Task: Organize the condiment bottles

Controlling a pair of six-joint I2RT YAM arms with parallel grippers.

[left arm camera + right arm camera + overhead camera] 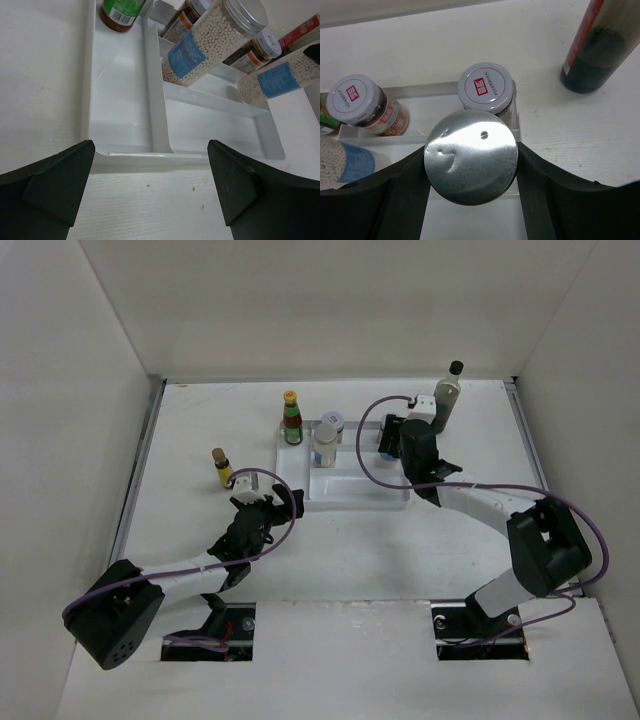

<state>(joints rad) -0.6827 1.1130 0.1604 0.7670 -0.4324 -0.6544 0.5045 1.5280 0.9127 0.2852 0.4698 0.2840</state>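
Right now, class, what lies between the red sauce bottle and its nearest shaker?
A tray divider wall separates the red sauce bottle from that shaker, shown in left wrist view.

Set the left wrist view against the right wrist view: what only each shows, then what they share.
Only left wrist: the open left gripper and the tray's bare near compartment. Only right wrist: the right gripper shut on the gripped shaker, and the tall dark bottle's body on the table outside the tray. Both: that shaker, the other shaker, one white-lidded jar, the second white-lidded jar and the tray.
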